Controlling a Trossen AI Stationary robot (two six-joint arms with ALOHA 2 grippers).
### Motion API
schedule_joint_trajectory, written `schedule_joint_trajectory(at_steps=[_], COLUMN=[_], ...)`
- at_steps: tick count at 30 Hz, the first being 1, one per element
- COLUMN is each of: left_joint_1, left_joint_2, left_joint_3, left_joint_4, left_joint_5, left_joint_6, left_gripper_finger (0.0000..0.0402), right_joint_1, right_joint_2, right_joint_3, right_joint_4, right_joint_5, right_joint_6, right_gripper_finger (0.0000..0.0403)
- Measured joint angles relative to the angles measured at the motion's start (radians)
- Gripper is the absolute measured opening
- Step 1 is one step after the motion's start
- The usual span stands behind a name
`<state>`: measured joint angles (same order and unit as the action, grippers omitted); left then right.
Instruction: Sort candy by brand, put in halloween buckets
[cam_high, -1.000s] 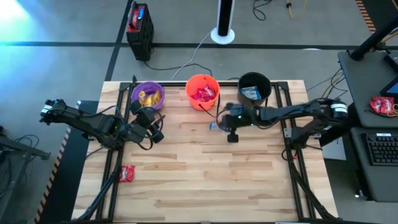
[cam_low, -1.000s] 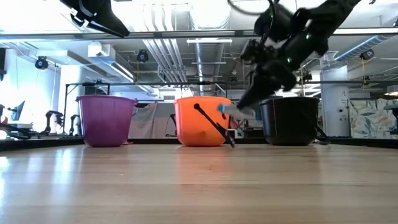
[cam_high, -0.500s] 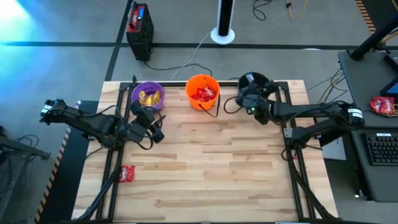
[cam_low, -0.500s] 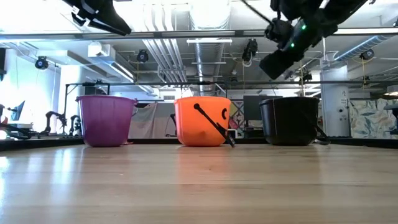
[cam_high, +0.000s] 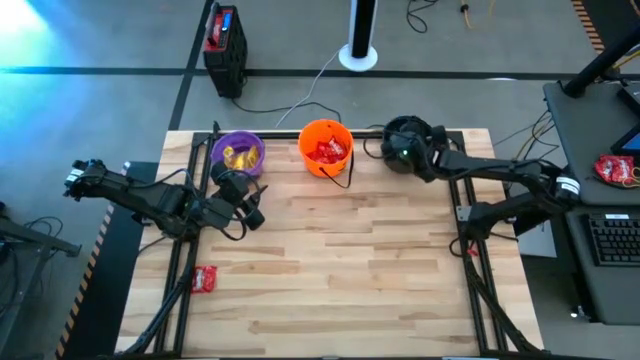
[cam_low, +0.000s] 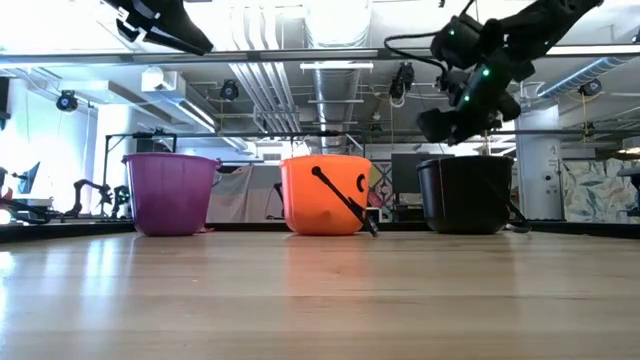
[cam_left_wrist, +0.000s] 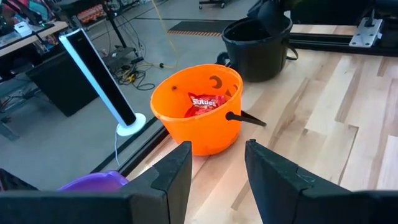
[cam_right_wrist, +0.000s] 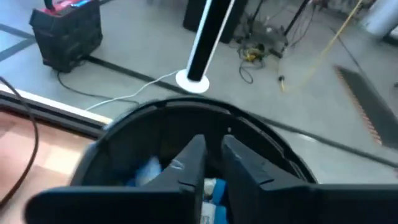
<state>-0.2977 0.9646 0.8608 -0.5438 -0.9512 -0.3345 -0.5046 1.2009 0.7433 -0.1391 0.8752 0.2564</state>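
The right claw (cam_right_wrist: 213, 163) hangs over the black bucket (cam_high: 408, 133), fingers slightly parted on a blue-and-white candy (cam_right_wrist: 211, 186) so it can drop in with its brand; the left claw (cam_left_wrist: 216, 171) waits released near the purple bucket (cam_high: 238, 153); one red candy (cam_high: 205, 278) remains on the table (cam_high: 350, 270).

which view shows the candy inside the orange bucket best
The left wrist view: the round orange plastic bucket faces it open, showing a readable red packet. The high view shows only red specks; the low view only the wall; the right wrist view nothing.
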Motion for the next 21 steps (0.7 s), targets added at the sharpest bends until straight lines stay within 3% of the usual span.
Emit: schedule_joint_trajectory(at_steps=[7,9,12,15,18,21], left_joint_1=[0.0,0.0,-0.005,-0.028,-0.08,-0.145], left_joint_2=[0.0,0.0,0.006,0.042,0.1,0.164], left_joint_3=[0.0,0.002,0.006,0.006,0.007,0.007], left_joint_4=[0.0,0.003,0.005,-0.004,-0.022,-0.095], left_joint_5=[0.036,0.139,0.385,0.604,0.752,0.833], left_joint_6=[-0.048,-0.105,-0.251,-0.421,-0.58,-0.783], left_gripper_finger=[0.0134,0.0134,0.0133,0.0128,0.012,0.011], right_joint_1=[-0.016,0.002,0.041,0.089,0.139,0.182], right_joint_2=[-0.009,-0.023,-0.053,-0.087,-0.118,-0.14], right_joint_3=[0.0,0.0,0.0,0.0,0.0,0.0], right_joint_4=[-0.016,-0.011,-0.009,-0.005,-0.005,-0.005], right_joint_5=[-0.063,-0.112,-0.225,-0.274,-0.273,-0.274], right_joint_6=[0.032,0.031,0.017,0.01,-0.006,-0.006], right_gripper_finger=[0.0108,0.0124,0.0141,0.0149,0.015,0.0145])
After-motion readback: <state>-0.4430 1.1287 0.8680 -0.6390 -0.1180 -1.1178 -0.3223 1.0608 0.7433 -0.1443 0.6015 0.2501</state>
